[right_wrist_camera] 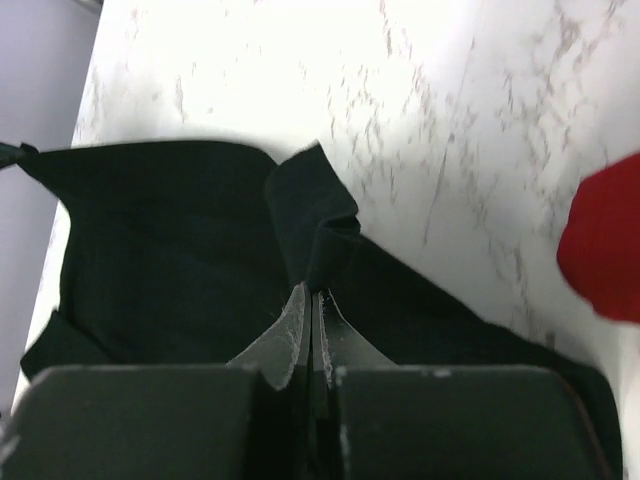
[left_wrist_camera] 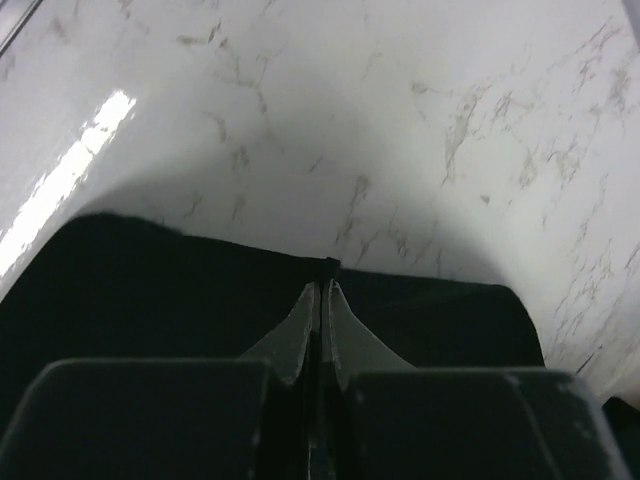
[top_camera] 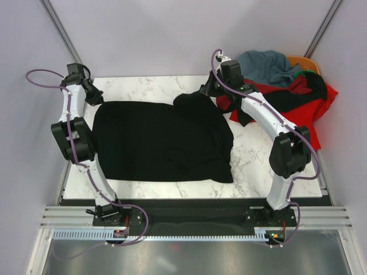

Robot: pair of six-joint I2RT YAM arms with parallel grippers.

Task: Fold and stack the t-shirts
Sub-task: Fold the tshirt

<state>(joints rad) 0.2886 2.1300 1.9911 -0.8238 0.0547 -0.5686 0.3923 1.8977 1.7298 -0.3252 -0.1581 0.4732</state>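
A plain black t-shirt [top_camera: 163, 140] lies spread across the middle of the marble table [top_camera: 252, 163]. My left gripper [top_camera: 96, 98] is shut on its far left edge; in the left wrist view the fingers [left_wrist_camera: 322, 290] pinch the black hem [left_wrist_camera: 200, 290] well above the table. My right gripper [top_camera: 207, 91] is shut on the far right corner of the same t-shirt, lifting a bunched fold [right_wrist_camera: 310, 215]. The right wrist view shows the black cloth [right_wrist_camera: 160, 240] hanging below the shut jaws. The other t-shirts lie in a pile at the back right.
The pile at the back right holds a grey-blue t-shirt [top_camera: 266, 64], a red one [top_camera: 304, 106] with black cloth in it, and an orange edge [top_camera: 304, 62]. Red cloth [right_wrist_camera: 605, 245] shows at the right of the right wrist view. Walls stand close on both sides.
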